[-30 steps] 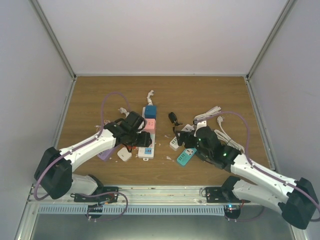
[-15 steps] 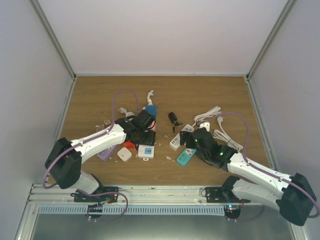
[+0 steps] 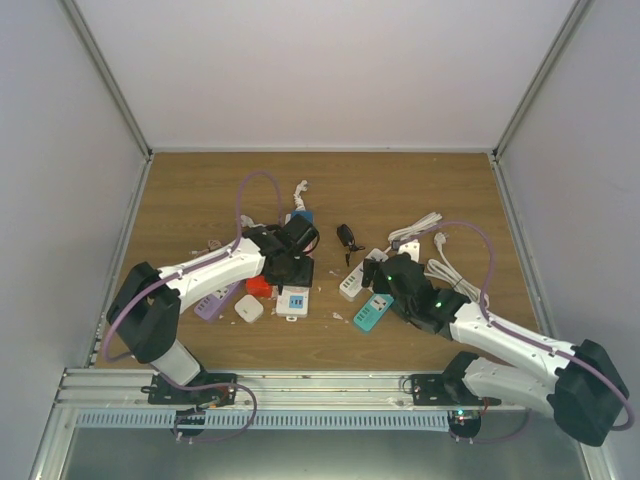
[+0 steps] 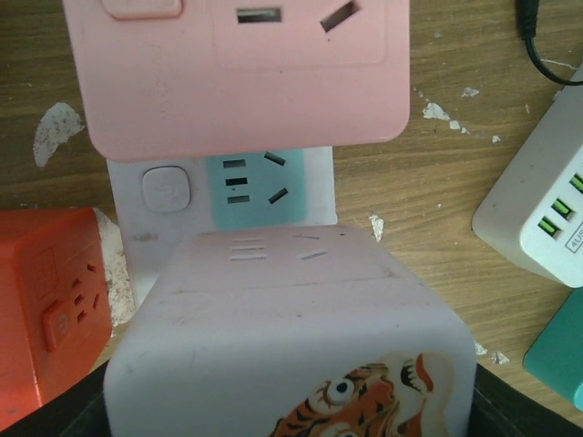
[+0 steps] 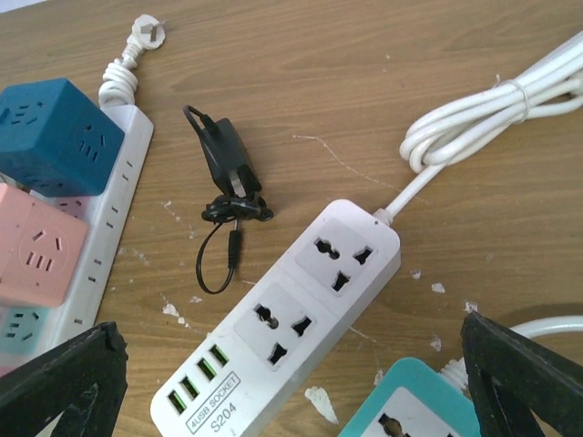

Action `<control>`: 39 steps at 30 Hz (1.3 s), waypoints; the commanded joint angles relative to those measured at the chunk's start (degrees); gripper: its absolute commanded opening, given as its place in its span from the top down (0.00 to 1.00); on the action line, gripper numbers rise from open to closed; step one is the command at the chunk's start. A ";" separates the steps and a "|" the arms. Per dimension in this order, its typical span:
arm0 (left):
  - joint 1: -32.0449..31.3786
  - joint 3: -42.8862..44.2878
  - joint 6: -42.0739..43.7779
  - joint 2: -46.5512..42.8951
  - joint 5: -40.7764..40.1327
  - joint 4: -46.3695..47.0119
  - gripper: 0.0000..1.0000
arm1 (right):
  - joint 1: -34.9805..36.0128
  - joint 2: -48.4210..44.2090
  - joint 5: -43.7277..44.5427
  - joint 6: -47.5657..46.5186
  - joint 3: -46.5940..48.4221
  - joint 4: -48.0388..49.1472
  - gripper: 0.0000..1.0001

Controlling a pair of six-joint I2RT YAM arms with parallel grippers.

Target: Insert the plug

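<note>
My left gripper [image 3: 291, 262] is shut on a pale lilac cube adapter with a tiger picture [image 4: 291, 337], which fills the lower left wrist view. It hovers just over the long white power strip [image 4: 314, 182], near its teal socket face [image 4: 253, 187]. A pink cube socket [image 4: 237, 73] sits on the strip just beyond. My right gripper [image 3: 385, 275] is open and empty, its fingers [image 5: 64, 373] spread wide over a white USB power strip [image 5: 282, 328]. Whether the lilac cube's prongs touch the strip is hidden.
An orange cube [image 4: 46, 291] lies left of the strip. A blue cube [image 5: 59, 132], a black adapter with cord [image 5: 226, 159], a coiled white cable [image 5: 492, 109] and a teal strip [image 5: 428, 410] lie around. A purple strip [image 3: 210, 303] and a small white cube [image 3: 248, 309] lie front left.
My left arm has swung right and forward over the white strip, carrying the lilac cube. My right gripper has shifted slightly right.
</note>
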 commanded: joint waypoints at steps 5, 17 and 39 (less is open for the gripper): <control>-0.46 1.82 -1.65 1.37 -0.28 -0.49 0.59 | -0.99 1.49 2.66 -2.30 -0.60 3.99 0.00; -0.48 1.77 -0.61 2.55 0.46 -1.29 0.59 | -1.32 2.96 3.54 -3.82 0.29 4.48 0.00; -0.48 2.10 2.64 9.67 -0.30 -4.98 0.56 | -1.49 4.55 4.85 -3.54 0.41 4.21 0.00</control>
